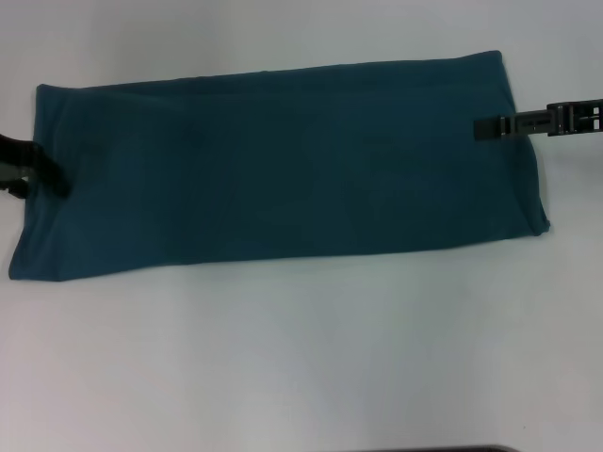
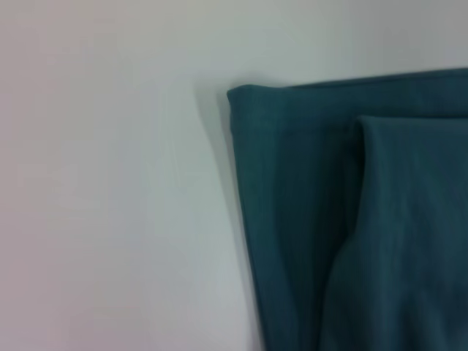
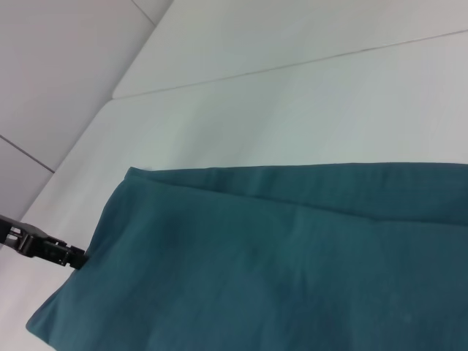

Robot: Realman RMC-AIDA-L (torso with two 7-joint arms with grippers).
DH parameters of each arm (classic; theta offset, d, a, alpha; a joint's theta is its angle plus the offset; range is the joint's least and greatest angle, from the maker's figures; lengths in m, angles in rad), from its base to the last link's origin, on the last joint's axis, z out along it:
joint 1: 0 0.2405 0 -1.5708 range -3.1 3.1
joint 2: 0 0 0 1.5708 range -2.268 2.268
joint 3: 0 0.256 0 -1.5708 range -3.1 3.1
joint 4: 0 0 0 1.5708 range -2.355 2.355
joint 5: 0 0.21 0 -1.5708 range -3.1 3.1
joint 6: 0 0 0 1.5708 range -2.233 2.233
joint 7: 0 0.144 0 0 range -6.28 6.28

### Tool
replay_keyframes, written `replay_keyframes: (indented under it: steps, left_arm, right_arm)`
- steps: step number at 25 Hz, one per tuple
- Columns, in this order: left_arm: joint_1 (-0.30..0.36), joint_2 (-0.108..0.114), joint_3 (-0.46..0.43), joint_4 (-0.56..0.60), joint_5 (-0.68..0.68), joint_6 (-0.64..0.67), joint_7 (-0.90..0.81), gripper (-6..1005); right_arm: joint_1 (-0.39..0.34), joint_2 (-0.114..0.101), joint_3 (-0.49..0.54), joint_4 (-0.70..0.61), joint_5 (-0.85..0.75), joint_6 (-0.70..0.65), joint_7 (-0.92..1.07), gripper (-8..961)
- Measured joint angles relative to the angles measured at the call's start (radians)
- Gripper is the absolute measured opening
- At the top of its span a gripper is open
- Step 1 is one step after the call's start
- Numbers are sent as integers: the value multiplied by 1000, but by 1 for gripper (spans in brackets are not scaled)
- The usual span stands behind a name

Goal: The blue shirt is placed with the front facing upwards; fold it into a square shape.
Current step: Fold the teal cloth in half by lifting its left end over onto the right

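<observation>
So the dark teal-blue cotton shirt (image 1: 283, 165) is already folded into a long, smooth band, with no lettering or sleeves showing on top; the left wrist view shows layered folded edges (image 2: 358, 219) at one corner. It lies flat on the plain white table (image 1: 301, 358), in the far half of it, its long axis running left to right, with the near left corner splaying out a little and the right end slightly rounded. The black left gripper (image 1: 38, 171) sits at the shirt's left short edge, touching the cloth about midway along that edge; I cannot tell whether it is open or closed. The black right gripper (image 1: 490, 126) reaches in over the right end, its tip lying over the fabric near the far right corner, and there too I cannot tell.
</observation>
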Motion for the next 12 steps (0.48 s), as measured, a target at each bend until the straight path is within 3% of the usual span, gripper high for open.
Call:
replay_keyframes:
  steps: [12]
  left_arm:
    - [-7,-1,2,11,22,-9,-4,550]
  right_arm:
    - [0,2,0,0,0,-1,0,915]
